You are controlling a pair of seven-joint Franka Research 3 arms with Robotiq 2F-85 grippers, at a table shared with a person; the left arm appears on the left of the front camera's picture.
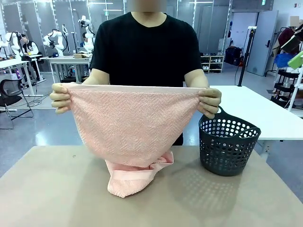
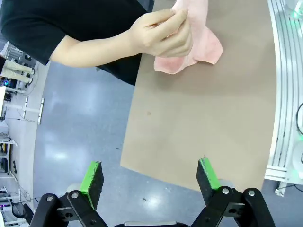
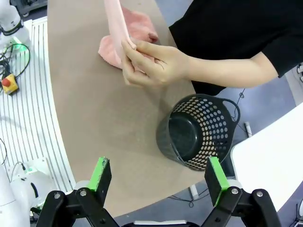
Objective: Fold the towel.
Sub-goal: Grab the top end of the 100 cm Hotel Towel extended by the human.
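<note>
While a person holds the towel up by its top corners, both robot jaws stand apart, gripping nothing.
Front cam, L to R: hand at pic left & hand at pic right pinch the top edge taut; the salmon-pink herringbone cloth sags, its bottom bunched on the tan table, w/ a dark grey perforated basket beside it. Wrist cams add the left gripper wide open near the table edge, and the right gripper wide open, looking into the basket.
</note>
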